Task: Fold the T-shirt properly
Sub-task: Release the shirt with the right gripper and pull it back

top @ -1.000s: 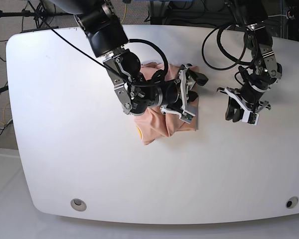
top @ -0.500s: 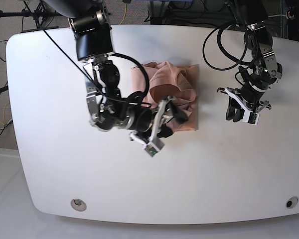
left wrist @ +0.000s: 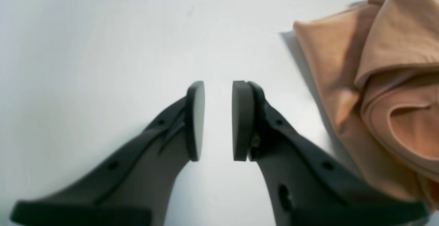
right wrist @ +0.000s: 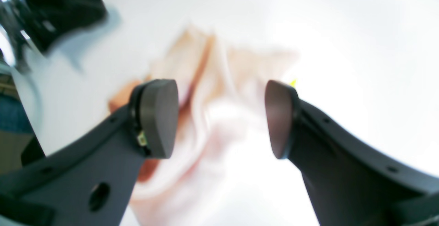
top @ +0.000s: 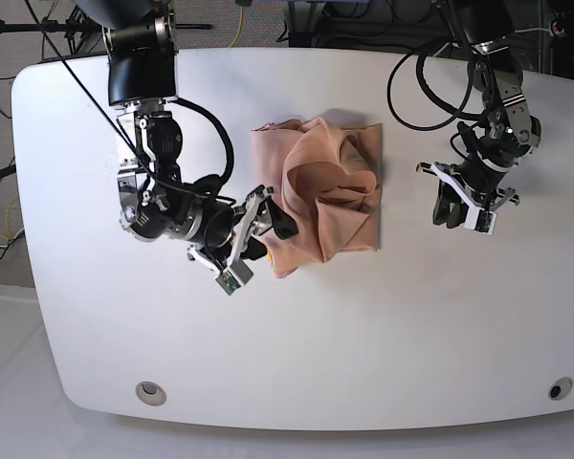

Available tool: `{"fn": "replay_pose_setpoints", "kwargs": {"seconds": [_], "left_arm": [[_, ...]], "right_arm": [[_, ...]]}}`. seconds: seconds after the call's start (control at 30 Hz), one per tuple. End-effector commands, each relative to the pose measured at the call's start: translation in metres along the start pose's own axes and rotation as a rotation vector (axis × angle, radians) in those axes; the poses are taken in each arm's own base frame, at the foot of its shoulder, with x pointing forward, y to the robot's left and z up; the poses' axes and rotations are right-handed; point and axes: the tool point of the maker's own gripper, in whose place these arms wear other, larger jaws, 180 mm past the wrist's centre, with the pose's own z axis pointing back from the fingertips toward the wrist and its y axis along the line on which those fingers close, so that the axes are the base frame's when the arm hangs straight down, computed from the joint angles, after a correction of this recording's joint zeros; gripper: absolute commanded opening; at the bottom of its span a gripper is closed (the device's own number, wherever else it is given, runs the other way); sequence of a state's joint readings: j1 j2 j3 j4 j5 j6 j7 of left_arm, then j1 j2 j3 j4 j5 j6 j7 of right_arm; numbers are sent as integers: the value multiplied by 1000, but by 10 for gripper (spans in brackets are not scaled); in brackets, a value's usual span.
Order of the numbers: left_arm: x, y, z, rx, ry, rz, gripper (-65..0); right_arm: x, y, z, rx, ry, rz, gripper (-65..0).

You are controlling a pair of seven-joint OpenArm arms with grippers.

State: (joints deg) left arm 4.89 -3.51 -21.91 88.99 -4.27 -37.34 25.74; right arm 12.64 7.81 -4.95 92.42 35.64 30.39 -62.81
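The peach T-shirt [top: 320, 191] lies bunched and wrinkled in a rough square at the middle of the white table [top: 411, 325]. My right gripper [top: 268, 241] is open and empty at the shirt's lower left edge. In the blurred right wrist view it [right wrist: 221, 116] points at the shirt [right wrist: 240, 64], with a speck of yellow print [right wrist: 293, 82] at the cloth's edge. My left gripper [top: 454, 215] hovers over bare table to the right of the shirt. In the left wrist view it [left wrist: 218, 92] is empty with a narrow gap between its pads, and the shirt [left wrist: 377, 82] lies to its right.
The table's rounded edges lie far from the shirt on every side. Two small round fittings [top: 150, 391] sit near the front corners. Cables [top: 430, 86] hang from the left arm over the table's back right.
My right gripper has drawn back off the top of the shirt, leftward and toward the front, leaving the cloth uncovered. The left arm has stayed put.
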Motion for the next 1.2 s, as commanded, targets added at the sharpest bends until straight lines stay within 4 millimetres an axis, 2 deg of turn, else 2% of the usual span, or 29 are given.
{"fn": "replay_pose_setpoints", "kwargs": {"seconds": [0.0, 0.13, 0.47, 0.7, 0.93, 1.17], "left_arm": [[18, 2, 1, -2, -60, -12, -523], [18, -4, 1, -38, -58, -34, -523], [18, -3, 1, -34, -56, -35, -523], [17, -3, 2, -33, -55, -34, -523], [14, -3, 1, -36, -49, -30, -523], [5, -3, -3, -42, -28, -10, -523]], "right_arm": [[15, 4, 3, 11, -59, 16, -268], [9, 3, 2, 5, -44, 13, -268], [-17, -11, -15, -61, 54, 13, -268], [-19, -9, -18, -54, 60, 5, -268], [-17, 9, -27, -17, 42, -13, -268], [-15, 47, -45, 65, 62, 41, -268]]}}
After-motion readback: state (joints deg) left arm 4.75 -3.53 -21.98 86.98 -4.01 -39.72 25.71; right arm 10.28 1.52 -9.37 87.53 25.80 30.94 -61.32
